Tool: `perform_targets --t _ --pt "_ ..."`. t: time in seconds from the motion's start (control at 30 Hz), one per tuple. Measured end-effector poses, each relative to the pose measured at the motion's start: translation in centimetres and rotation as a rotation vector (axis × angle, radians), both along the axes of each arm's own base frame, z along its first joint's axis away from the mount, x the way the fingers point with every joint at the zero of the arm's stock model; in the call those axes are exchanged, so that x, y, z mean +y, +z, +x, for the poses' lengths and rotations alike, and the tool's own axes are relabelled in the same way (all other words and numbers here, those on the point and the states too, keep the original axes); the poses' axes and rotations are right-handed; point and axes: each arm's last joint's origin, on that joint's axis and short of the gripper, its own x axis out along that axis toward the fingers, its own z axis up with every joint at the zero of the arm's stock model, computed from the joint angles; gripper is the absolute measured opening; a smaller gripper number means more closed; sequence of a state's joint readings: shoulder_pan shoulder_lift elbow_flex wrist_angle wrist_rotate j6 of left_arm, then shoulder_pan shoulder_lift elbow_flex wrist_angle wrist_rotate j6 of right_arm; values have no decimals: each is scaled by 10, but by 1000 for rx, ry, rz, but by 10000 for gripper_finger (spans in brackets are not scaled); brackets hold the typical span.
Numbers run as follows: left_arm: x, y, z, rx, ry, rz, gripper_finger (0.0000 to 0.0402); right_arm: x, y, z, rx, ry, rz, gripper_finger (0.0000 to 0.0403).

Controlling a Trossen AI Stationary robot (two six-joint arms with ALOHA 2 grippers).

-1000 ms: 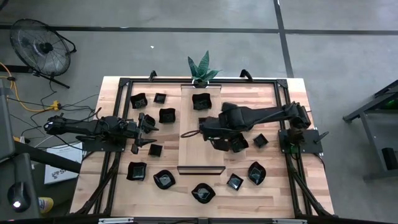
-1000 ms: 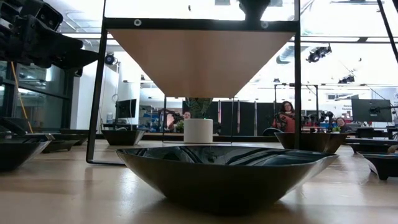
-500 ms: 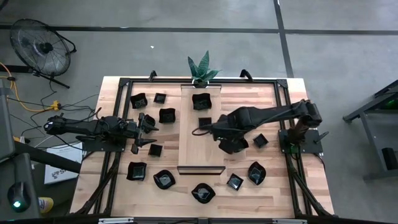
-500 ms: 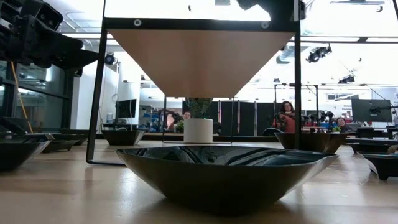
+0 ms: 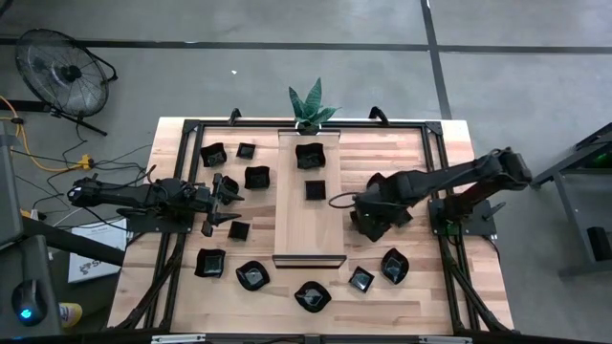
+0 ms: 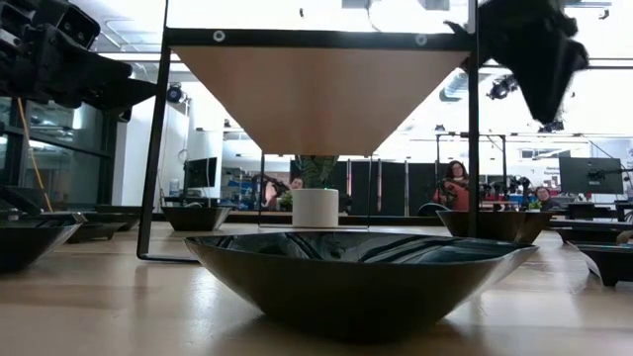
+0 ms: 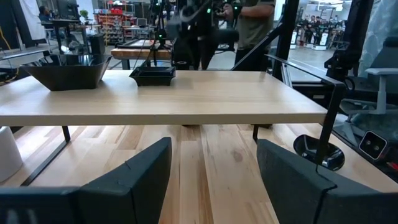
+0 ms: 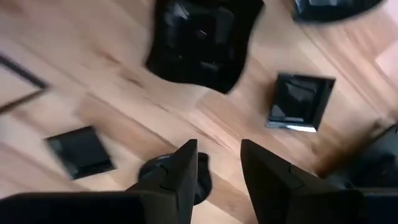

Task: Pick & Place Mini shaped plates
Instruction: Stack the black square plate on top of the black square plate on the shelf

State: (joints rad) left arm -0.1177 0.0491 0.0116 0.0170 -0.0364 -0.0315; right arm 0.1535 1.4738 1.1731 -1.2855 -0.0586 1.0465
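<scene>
Since a second ago the right arm has swung off the long wooden board (image 5: pixel 308 196) and out over the right half of the desk (image 5: pixel 430 287), while the left arm has not moved. A small square plate (image 5: pixel 315 189) now lies uncovered near the middle of the board, below a larger wavy plate (image 5: pixel 310 155) at the board's far end.

The right tool (image 5: pixel 368 227) hangs over a black plate just off the board's right edge, fingers apart with nothing between them. Its wrist camera looks down on a wavy-rimmed plate (image 8: pixel 202 38), a small square plate (image 8: pixel 300 101) and another square one (image 8: pixel 81 151), all lying separate on the desk.

The left tool (image 5: pixel 225 203) waits over the left half of the desk, fingers (image 7: pixel 138 177) spread wide and empty, aimed at the board's edge.

The remaining plates are scattered: several in the far-left corner (image 5: pixel 212 153), a row along the near edge (image 5: pixel 313 295), and a few on the right side (image 5: pixel 400 215).

Risks from here, as I judge it: these plates are glossy with sloping rims, so a pinch on a rim could slip and flip a plate. They also lie near each other on the right side, so a descent that is off-centre could nudge a neighbour. A carried plate could also knock those already on the board.
</scene>
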Motion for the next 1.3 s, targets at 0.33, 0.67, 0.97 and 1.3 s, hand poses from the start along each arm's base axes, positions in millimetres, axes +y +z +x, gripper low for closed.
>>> perform_targets --t 0.33,0.67,0.97,1.3 --pt "0 0 0 1 0 0 234 -8 -52 -29 84 -45 -12 118" --pt "0 0 0 0 0 0 234 -16 -84 -35 47 -59 -8 118" --pt "0 0 0 0 0 0 234 -25 -94 -41 63 -46 -40 118" --pt "0 0 0 0 0 0 234 -31 -94 -41 62 -35 -72 118"
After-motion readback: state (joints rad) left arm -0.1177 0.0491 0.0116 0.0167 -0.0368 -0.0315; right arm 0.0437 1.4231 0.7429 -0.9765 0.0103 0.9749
